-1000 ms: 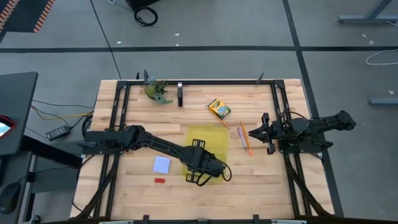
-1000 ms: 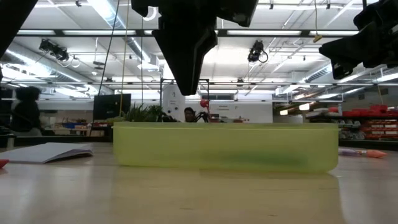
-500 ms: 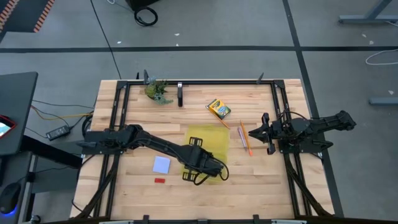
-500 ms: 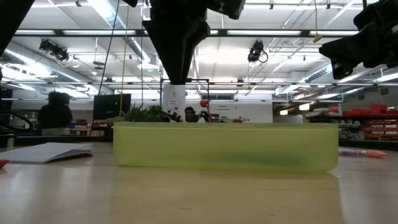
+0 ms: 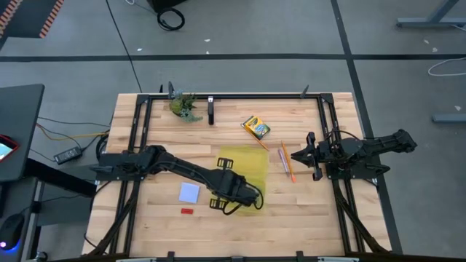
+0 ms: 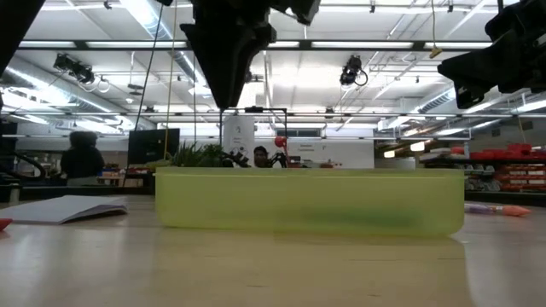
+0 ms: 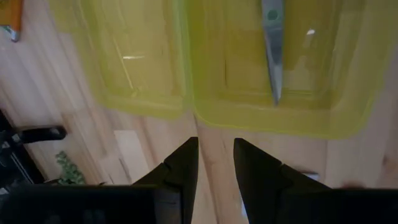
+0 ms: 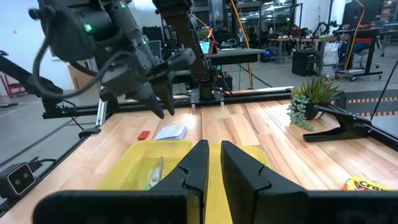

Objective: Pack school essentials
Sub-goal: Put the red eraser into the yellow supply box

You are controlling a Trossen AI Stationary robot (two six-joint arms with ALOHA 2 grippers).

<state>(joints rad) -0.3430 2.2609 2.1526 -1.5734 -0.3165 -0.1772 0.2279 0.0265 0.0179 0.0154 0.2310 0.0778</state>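
Observation:
The translucent yellow case (image 5: 246,169) lies flat mid-table. The green-handled scissors (image 8: 153,173) lie inside it; their blade also shows in the left wrist view (image 7: 272,53). My left gripper (image 5: 220,201) hangs above the middle of the case's left edge, its fingers (image 7: 216,146) pointing down, slightly open and empty. My right gripper (image 5: 309,155) waits slightly open at the right, clear of everything. The crayon box (image 5: 256,127), orange pencil (image 5: 288,163) and purple pen (image 5: 282,156) lie on the wood beyond and right of the case. The note pad (image 5: 189,192) and red eraser (image 5: 187,211) lie to its left.
A leafy clump (image 5: 183,106) and a black clamp (image 5: 211,110) stand at the far edge. A dark metal frame (image 5: 233,95) borders the table. People move in the room beyond the table (image 6: 84,153). Bare wood shows along the near edge (image 5: 291,225).
My left gripper has moved toward the table's left edge, from above the case's near side to above the middle of its left edge, staying above the table. The scissors stay in the case.

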